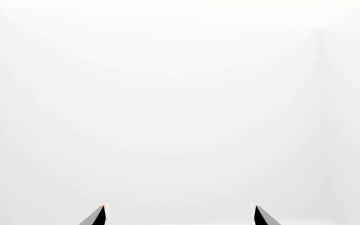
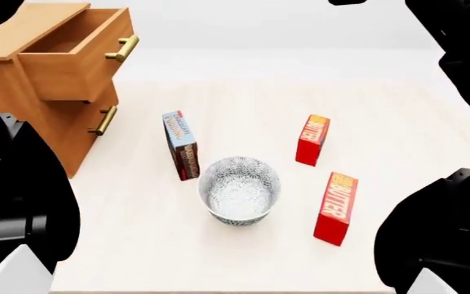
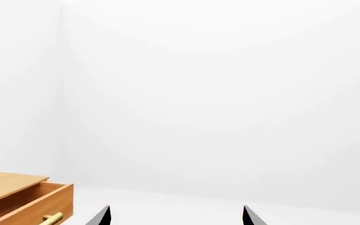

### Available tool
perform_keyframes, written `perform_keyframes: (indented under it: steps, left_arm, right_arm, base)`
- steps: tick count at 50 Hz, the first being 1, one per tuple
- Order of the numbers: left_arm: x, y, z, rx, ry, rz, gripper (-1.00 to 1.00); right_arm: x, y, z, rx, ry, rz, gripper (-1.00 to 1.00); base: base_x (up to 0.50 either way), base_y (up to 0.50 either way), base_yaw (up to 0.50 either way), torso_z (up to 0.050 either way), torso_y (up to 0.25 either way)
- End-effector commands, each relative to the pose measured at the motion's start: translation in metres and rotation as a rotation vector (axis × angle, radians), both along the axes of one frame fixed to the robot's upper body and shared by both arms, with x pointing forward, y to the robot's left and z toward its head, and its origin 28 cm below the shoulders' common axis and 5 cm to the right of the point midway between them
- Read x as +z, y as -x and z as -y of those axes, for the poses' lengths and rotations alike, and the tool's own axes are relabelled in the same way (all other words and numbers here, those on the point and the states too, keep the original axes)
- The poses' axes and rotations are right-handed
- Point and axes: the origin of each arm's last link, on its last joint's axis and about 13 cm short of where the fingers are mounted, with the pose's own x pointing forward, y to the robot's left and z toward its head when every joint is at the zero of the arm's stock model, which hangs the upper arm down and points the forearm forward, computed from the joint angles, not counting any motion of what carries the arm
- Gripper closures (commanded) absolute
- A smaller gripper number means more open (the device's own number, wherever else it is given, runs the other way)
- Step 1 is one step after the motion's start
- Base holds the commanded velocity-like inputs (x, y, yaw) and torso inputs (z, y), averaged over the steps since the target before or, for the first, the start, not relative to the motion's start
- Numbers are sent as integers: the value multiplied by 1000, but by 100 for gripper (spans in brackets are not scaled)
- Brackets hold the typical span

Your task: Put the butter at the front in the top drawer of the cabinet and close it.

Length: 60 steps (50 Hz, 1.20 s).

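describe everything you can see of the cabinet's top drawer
The top drawer is orange-brown wood as it looks, an open-topped box with a brass bar handle on its front. It is pulled well out of the cabinet, and what shows of its inside looks empty. It hangs above the closed lower drawer at the table's far left. Nothing touches it but the cabinet. The right wrist view catches its front corner and handle tip.
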Motion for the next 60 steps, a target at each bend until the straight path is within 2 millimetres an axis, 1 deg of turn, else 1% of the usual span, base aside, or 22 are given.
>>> perform_keyframes:
  steps: [1,26,36,39,41,45,51,54,57,58,60]
  left_arm:
    - [-2,-1,1,-10,3,-4,-100]
    - [-2,2,5,-33,3,-5,-100]
    - [-1,6,5,-35,-23,-11,-100]
    - [0,9,4,-35,-65,-29,-100]
    - [2,12,3,-42,-99,-70,-100]
    - [15,23,0,-62,-200,-152,-100]
    - [46,37,-8,-15,-374,-288,-100]
    - [66,42,-13,9,-438,-390,-100]
    - [82,43,-16,47,-395,-519,-100]
    - [85,44,-17,46,-414,-539,-100]
    - [92,45,-20,32,-456,-630,-100]
  right_arm:
    - [1,2,-3,15,2,-1,-100]
    - [3,7,-4,19,15,3,-100]
    - [3,12,-3,30,18,19,-100]
    - [2,13,-3,36,17,23,-100]
    - [2,14,-2,38,17,25,-100]
    - [2,17,-1,39,19,30,-100]
    - [0,17,2,35,10,31,-100]
    - [0,18,2,36,6,33,-100]
    - [0,20,3,37,8,34,-100]
    - [0,20,3,39,7,35,-100]
    - [0,21,3,39,7,35,-100]
  base:
    - [500,0,0,0,0]
    - [468,0,0,0,1]
    - [0,0,0,0,1]
    - [0,0,0,0,0]
    - [0,0,0,0,0]
    - [0,0,0,0,0]
    - [0,0,0,0,0]
    - [0,0,0,0,0]
    - [0,0,0,0,0]
    - [0,0,0,0,0]
    - [0,0,0,0,0]
